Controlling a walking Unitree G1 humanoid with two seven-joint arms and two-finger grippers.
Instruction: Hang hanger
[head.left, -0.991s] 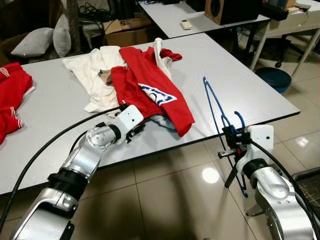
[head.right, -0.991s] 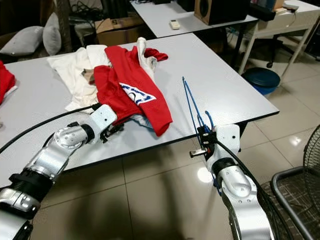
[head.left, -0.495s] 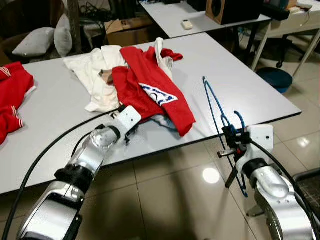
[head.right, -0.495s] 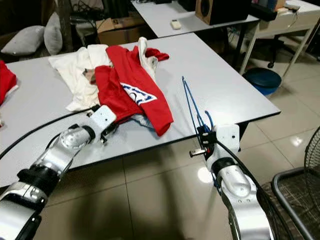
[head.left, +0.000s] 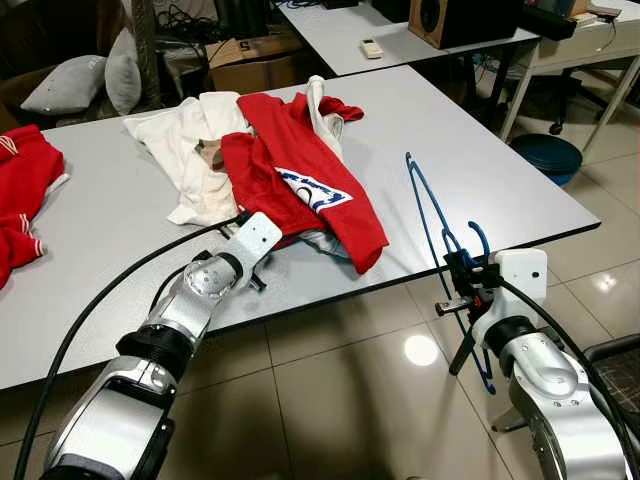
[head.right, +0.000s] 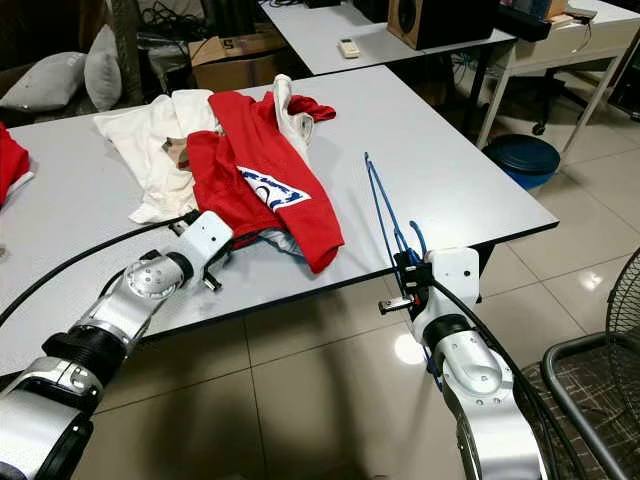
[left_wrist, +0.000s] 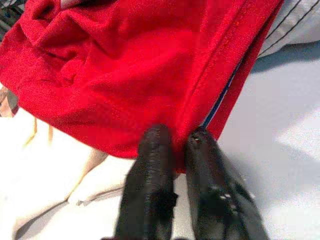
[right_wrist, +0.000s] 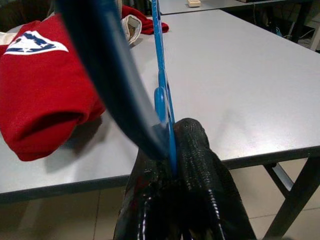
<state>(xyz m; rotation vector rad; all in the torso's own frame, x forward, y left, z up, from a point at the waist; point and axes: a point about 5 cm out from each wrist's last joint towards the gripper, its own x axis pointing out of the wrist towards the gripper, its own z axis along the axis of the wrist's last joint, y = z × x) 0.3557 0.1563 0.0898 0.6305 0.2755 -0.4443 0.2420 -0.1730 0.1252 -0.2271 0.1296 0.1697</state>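
Observation:
A blue wire hanger (head.left: 425, 210) leans over the grey table's (head.left: 500, 180) front right edge, its hook end held above the rim. My right gripper (head.left: 466, 274) is shut on it; the right wrist view shows the blue wire (right_wrist: 161, 75) rising from between the black fingers (right_wrist: 200, 160). A red shirt (head.left: 295, 175) with a white and blue badge lies crumpled mid-table, partly over a white garment (head.left: 190, 150). My left gripper (left_wrist: 177, 137) reaches the shirt's near hem (left_wrist: 150, 85), with its fingers pressed close together on the red edge.
Another red garment (head.left: 25, 190) lies at the table's far left. Behind stand a second table (head.left: 400, 40), a cardboard box (head.left: 250, 60) and grey cushions (head.left: 70, 85). A blue stool (head.left: 545, 155) and a fan stand on the tiled floor at right.
My left arm has shifted a little along the table's front edge, bringing its fingers down to the red shirt's hem. The right arm and the hanger have stayed put.

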